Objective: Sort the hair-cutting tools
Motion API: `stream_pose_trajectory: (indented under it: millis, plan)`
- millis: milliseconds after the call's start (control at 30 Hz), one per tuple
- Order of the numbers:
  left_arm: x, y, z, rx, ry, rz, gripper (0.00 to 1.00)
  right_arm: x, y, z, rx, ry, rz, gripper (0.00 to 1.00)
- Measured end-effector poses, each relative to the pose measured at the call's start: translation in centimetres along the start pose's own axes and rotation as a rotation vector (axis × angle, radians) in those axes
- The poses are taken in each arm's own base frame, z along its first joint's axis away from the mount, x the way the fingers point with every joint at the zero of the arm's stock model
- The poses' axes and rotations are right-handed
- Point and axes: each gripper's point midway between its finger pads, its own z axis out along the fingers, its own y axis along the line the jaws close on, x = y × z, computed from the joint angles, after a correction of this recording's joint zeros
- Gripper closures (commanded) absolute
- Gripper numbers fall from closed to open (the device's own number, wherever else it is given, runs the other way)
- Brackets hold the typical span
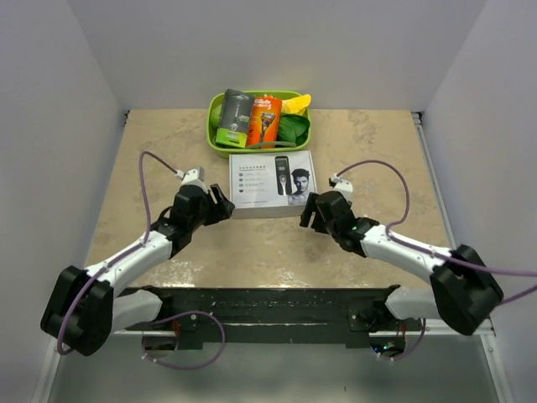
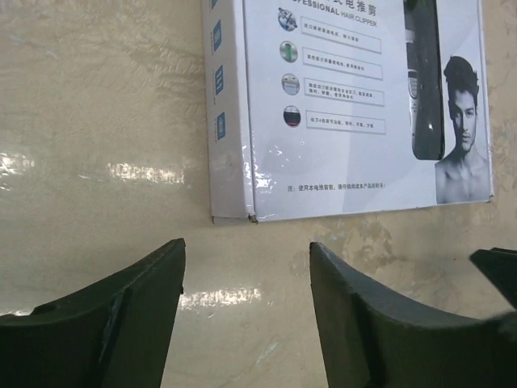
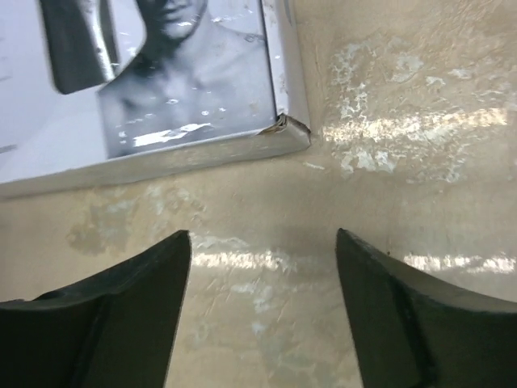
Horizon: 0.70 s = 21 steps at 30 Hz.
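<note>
**2 claws flank the clipper box, both empty**

Top view: the hair clipper box lies flat in the middle of the worktop, a little toward the far edge. Just behind it, at the far edge, the green basket holds the grey-and-green razor package and the orange razor package. We see the clipper only as a print on the lid. The left claw sits at the box's near-left corner and the right claw at its near-right corner.

Left wrist view: the fingers stand apart over bare worktop, holding and touching nothing. The box corner is just ahead of the gap.

Right wrist view: this claw's fingers are likewise spread, somewhat wider, with nothing between them. The dented box corner is just ahead.

We judge that the box is the next thing to handle. To do it well, we would bring each claw square onto a side wall, not the corner, so that the box cannot twist away.
</note>
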Motion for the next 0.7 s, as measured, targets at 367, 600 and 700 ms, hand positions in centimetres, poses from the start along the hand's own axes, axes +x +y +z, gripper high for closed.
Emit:
stream_pose_trajectory:
  millis: [367, 600, 700]
  plan:
    - [-6.0, -3.6, -5.5, 0.060, -0.094, 0.089, 0.01, -11.5, 3.8, -11.1, -0.119, -0.216, -0.033, 0.01]
    - [-10.5, -4.5, -7.7, 0.010, -0.183, 0.205, 0.01, -13.7, 3.3, -13.0, -0.064, -0.237, -0.104, 0.01]
    - [-11.5, -4.1, -8.5, -0.019, -0.217, 0.253, 0.01, -14.0, 3.2, -13.3, -0.058, -0.241, -0.130, 0.01]
